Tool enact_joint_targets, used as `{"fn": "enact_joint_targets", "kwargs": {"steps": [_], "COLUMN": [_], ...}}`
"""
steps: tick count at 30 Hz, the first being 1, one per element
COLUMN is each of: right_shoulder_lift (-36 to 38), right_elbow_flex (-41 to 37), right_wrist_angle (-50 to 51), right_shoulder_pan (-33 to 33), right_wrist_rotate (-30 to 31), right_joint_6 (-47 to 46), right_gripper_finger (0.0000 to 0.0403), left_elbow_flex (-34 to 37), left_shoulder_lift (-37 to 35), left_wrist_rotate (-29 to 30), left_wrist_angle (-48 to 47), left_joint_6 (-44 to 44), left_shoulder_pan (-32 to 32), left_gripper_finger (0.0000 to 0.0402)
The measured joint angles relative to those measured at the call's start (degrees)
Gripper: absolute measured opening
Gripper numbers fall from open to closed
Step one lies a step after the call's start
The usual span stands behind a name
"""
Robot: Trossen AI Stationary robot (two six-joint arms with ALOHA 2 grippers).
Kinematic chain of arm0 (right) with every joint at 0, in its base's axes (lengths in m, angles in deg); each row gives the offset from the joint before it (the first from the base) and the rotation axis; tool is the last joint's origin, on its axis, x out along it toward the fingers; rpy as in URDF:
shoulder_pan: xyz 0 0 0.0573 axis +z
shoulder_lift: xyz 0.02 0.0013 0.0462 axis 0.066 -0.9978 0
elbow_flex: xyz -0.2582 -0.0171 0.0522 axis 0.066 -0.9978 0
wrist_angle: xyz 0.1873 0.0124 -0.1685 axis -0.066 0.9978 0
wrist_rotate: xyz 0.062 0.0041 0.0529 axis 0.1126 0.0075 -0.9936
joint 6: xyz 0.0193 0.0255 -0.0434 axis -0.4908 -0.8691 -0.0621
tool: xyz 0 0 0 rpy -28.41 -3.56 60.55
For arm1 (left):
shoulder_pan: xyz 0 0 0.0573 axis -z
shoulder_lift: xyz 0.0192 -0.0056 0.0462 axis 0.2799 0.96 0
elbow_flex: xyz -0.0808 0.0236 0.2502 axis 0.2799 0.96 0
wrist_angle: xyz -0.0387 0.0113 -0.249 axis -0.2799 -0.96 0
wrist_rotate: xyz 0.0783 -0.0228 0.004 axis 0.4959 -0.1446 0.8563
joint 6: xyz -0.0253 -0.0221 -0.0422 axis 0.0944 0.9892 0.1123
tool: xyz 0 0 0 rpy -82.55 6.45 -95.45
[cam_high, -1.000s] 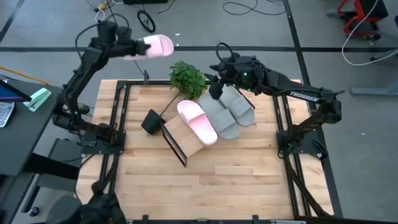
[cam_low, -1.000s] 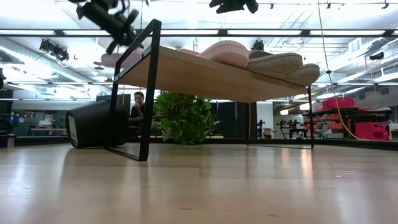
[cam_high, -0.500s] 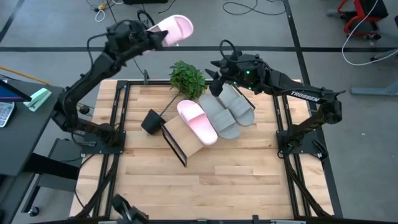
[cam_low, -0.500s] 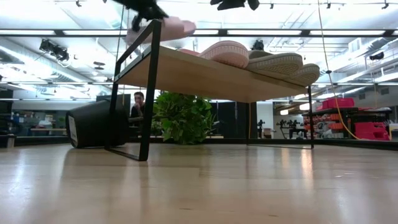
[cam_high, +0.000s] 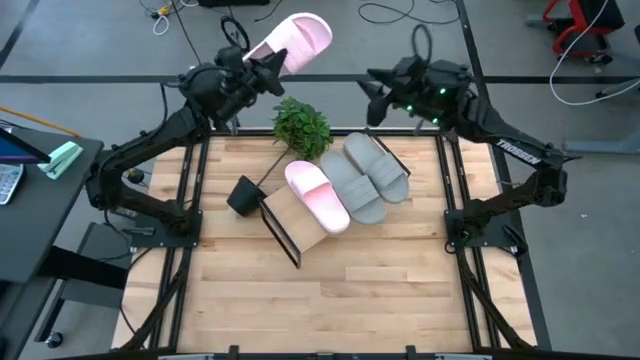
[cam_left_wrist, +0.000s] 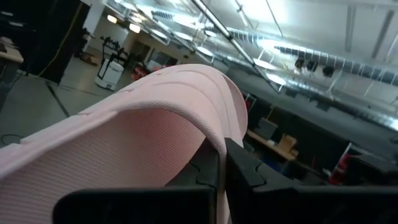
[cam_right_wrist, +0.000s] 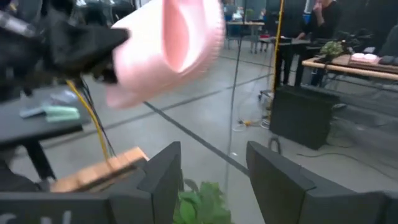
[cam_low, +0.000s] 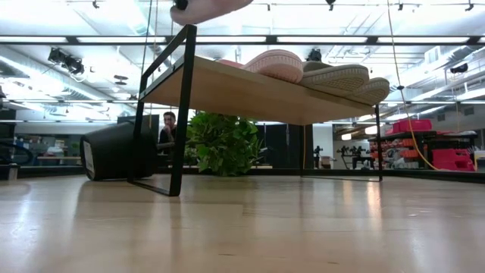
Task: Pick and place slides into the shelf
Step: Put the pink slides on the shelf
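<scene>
My left gripper [cam_high: 262, 66] is high above the table's far edge, shut on a pale pink slide [cam_high: 297, 38], which also shows at the top of the low view [cam_low: 208, 9] and in the right wrist view [cam_right_wrist: 168, 43]. The slanted wooden shelf [cam_high: 298, 228] carries a pink slide [cam_high: 317, 195] and two grey slides [cam_high: 352, 186] [cam_high: 378, 167], lying sole down on the board. My right gripper [cam_high: 375, 88] hangs open in the air beyond the shelf's far right end, holding nothing. My left gripper pinches the pink slide between its two fingers [cam_left_wrist: 231, 163] at the slide's end nearest the arm [cam_left_wrist: 211, 134]. The slide is lifted clear of everything. It sticks out past the fingers toward the far right, slanting upward.
A green leafy plant [cam_high: 302, 128] stands behind the shelf, below the held slide. A black box [cam_high: 243, 195] lies by the shelf's left end. The shelf's near left part [cam_high: 290, 215] is bare wood. A person [cam_low: 168, 125] shows in the room beyond.
My left gripper has swung along the far edge toward the table's right and risen, tipping upward, carrying the pink slide from beyond the far left corner to above the plant. My right gripper has drawn up and away from the grey slides, toward the far right, staying open.
</scene>
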Motion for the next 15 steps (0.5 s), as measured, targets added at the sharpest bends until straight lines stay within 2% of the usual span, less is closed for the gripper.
{"fn": "enact_joint_targets", "kwargs": {"steps": [7,15], "right_shoulder_lift": [-0.3,-0.5], "right_elbow_flex": [0.0,0.0], "right_wrist_angle": [-3.7,-10.3], "right_shoulder_pan": [-5.5,-8.7], "right_wrist_rotate": [-14.5,-22.8], "right_joint_6": [-5.7,-11.1], "right_gripper_finger": [0.0187,0.0187], "left_elbow_flex": [0.0,0.0], "left_shoulder_lift": [1.6,2.8], "left_wrist_rotate": [9.7,11.5], "left_wrist_angle": [2.4,3.3], "left_joint_6": [0.6,1.4], "left_shoulder_pan": [6.4,8.1], "left_gripper_finger": [0.0011,0.0011]}}
